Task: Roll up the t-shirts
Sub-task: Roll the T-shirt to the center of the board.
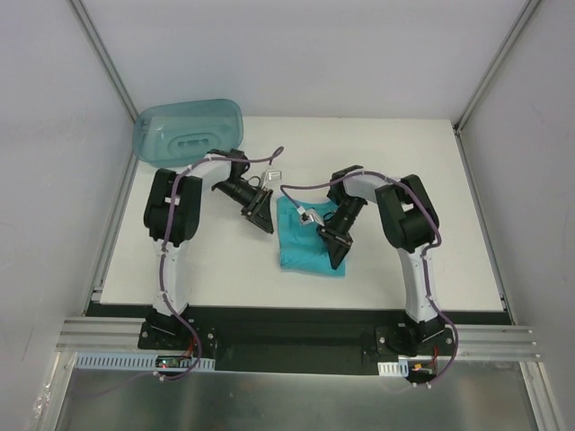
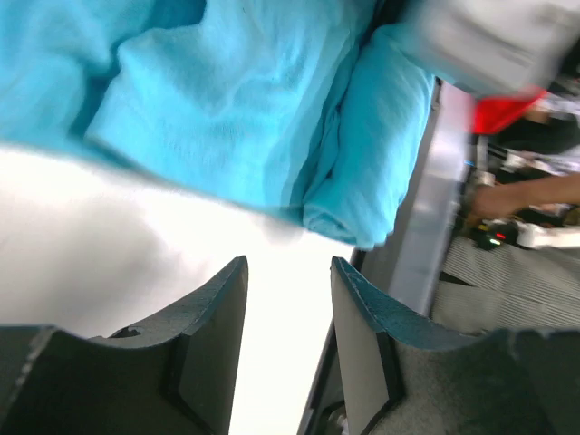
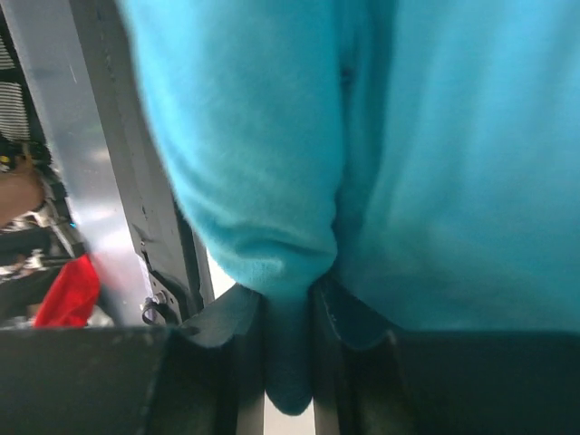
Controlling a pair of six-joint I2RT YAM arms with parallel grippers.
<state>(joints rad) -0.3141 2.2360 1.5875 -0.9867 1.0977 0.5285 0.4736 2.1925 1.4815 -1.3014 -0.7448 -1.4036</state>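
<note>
t-shirt (image 1: 301,250): teal, thin soft fabric, folded into a squarish, mostly flat pad; only its near edge rolled over
location: on the white table (image 1: 404,162), about mid-table, right of centre, under the right arm's wrist
shape: left wrist view shows a rounded, layered edge like a rolled end next to looser flat layers; top view shows a squarish pad, not a neat cylinder
left gripper (image 1: 260,214): jaws stand a moderate gap apart with nothing between them; bare table shows through the gap; sits just left of the shirt, tips aimed at it, not touching the cloth
right gripper (image 1: 334,244): jaws nearly together, pinching a fold of the shirt; fabric is squeezed between the pads and pokes out past them
bin (image 1: 189,130): translucent blue-green plastic, far-left corner, well apart from the shirt, not in play
done (judged): shirt looks folded down and only just begun to be rolled, since it is small and mostly flat with a curled near edge
left (judged): roll up the rest of the shirt, square it up, let go on the right side; possibly move it to the bin, which the task does not say
progress (judged): folded, but rolling still at an early stage
unclear: cannot tell how tight the roll is or whether sleeves are tucked in; wrist views are blurred
risk (judged): only one pinch holds the rolled edge, so thin cloth may spring open once it is let go
</note>
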